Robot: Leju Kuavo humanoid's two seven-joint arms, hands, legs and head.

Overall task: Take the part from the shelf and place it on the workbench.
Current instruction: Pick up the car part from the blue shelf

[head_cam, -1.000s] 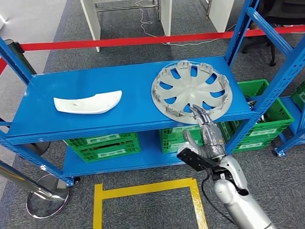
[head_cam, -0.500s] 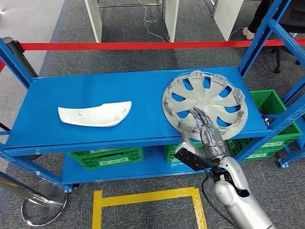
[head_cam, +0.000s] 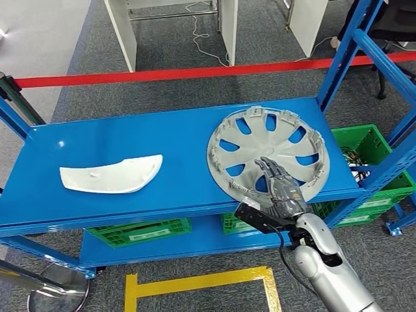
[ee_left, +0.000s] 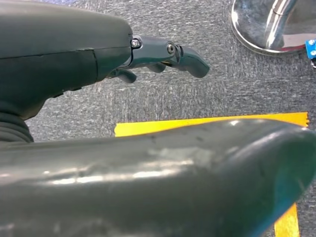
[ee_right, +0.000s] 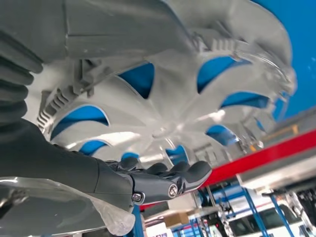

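A grey wheel cover (head_cam: 267, 153) lies flat at the right end of the blue shelf (head_cam: 147, 130). My right hand (head_cam: 279, 188) reaches over its near rim with the fingers stretched out and spread above the spokes, holding nothing. In the right wrist view the wheel cover (ee_right: 168, 98) sits close ahead of the outstretched fingers (ee_right: 164, 180). A white curved part (head_cam: 112, 175) lies on the left half of the shelf. My left hand (ee_left: 74, 59) hangs over the carpet with its fingers extended and nothing in them.
Green crates (head_cam: 142, 231) stand on the lower shelf and another (head_cam: 368, 162) sits to the right. Blue uprights (head_cam: 343, 52) frame the shelf's right end. Red barrier tape (head_cam: 196, 71) runs behind. A yellow floor marking (head_cam: 196, 283) and a chrome post base (head_cam: 54, 296) lie below.
The camera has shifted, so the whole scene has moved. My right hand has advanced from the wheel cover's near rim farther in over its spokes.
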